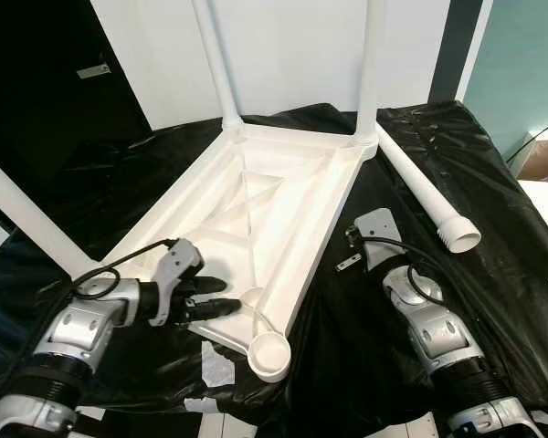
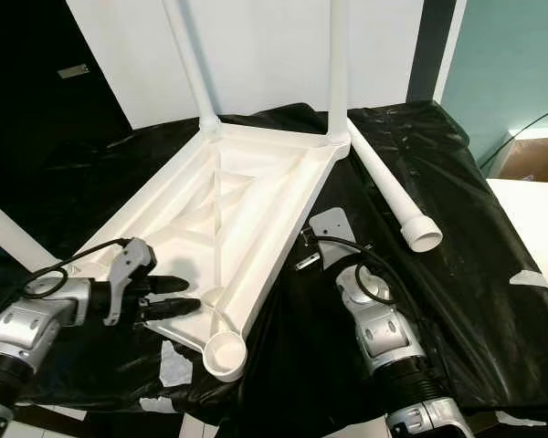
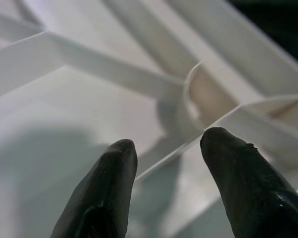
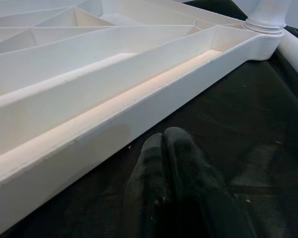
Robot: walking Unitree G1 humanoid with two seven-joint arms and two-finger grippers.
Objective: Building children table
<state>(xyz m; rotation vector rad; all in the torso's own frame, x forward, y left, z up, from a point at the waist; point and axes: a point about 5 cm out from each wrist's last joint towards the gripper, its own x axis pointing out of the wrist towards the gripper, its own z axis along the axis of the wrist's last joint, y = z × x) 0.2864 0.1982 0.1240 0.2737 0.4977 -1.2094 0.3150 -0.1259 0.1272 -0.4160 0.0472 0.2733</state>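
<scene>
Jaws of the left gripper (image 1: 230, 304) are seen parted, with nothing between them; in the left wrist view the two black fingertips (image 3: 109, 168) are held over a rib of the tabletop's underside, near a curved socket wall. This gripper is placed just inside the near corner of the overturned tabletop (image 1: 256, 210), beside the empty corner socket (image 1: 269, 354), and it is judged to be steadying or lining up that corner for the last leg.

On the far left a fitted leg (image 1: 23, 214) is seen slanting up from the left corner. The tabletop is laid upside down on black sheeting (image 1: 438, 155), so that its ribbed underside and sockets are exposed for assembly. Two further legs (image 1: 217, 64) are seated upright in the far corners. A strip of pale tape (image 1: 217, 365) is noted on the sheeting near the empty socket.

To the right of the tabletop, the right gripper (image 4: 164, 148) is rested low on the sheeting just beside the long side rail, its fingers pressed together and empty. Beyond it, the loose fourth leg (image 1: 429, 196) is found lying on the sheeting, its open end toward the robot and its far end by the far right corner. Three legs are judged fitted and one outstanding.
</scene>
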